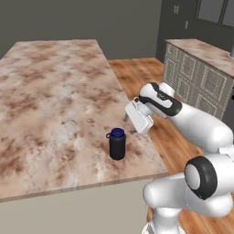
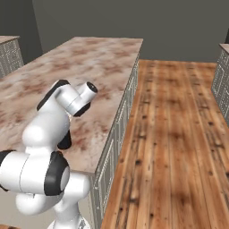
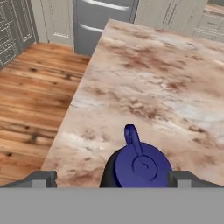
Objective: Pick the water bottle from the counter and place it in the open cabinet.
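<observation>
Your jaws [image 3: 112, 178] stood wide open, empty, above and short of the water bottle [image 1: 117, 144] upright on the table [image 1: 50, 91].

Warm plank wooden floor [image 2: 174, 134] running beside and beyond the gripper, grey panelled drawers [image 1: 194, 84] with a marble top across the floor from it, plain dark grey wall [image 2: 134, 20] far ahead, cream panelled cabinet fronts [image 3: 57, 19] in the hand view

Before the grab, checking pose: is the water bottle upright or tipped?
Upright: the water bottle stands on the counter, blue cap on top.
</observation>
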Robot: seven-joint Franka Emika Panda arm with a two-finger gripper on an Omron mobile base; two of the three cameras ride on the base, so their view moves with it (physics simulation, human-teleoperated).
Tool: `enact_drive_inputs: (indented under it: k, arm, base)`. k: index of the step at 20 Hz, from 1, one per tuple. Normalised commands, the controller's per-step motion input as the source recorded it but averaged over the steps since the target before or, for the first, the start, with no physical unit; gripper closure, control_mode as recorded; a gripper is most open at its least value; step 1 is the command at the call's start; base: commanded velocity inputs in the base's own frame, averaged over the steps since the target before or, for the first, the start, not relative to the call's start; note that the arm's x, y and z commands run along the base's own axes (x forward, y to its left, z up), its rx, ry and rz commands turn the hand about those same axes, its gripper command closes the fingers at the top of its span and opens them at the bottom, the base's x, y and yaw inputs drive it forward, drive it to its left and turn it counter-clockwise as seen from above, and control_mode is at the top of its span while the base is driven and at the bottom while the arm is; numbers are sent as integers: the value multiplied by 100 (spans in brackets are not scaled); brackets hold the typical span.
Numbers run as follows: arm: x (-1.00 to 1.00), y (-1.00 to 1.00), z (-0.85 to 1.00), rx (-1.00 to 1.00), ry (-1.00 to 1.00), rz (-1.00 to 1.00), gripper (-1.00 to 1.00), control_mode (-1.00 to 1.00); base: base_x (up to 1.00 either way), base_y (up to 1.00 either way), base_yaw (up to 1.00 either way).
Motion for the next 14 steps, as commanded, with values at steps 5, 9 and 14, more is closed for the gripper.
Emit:
enact_drive_inputs:
  k: [5, 9, 14]
  arm:
    - [29, 1, -15, 5, 0, 0, -100, -100]
    - [9, 1, -21, 4, 0, 0, -100, -100]
    - [10, 2, -20, 1, 0, 0, -100, -100]
  base:
    - [0, 0, 0]
    - [0, 0, 0]
    - [0, 0, 0]
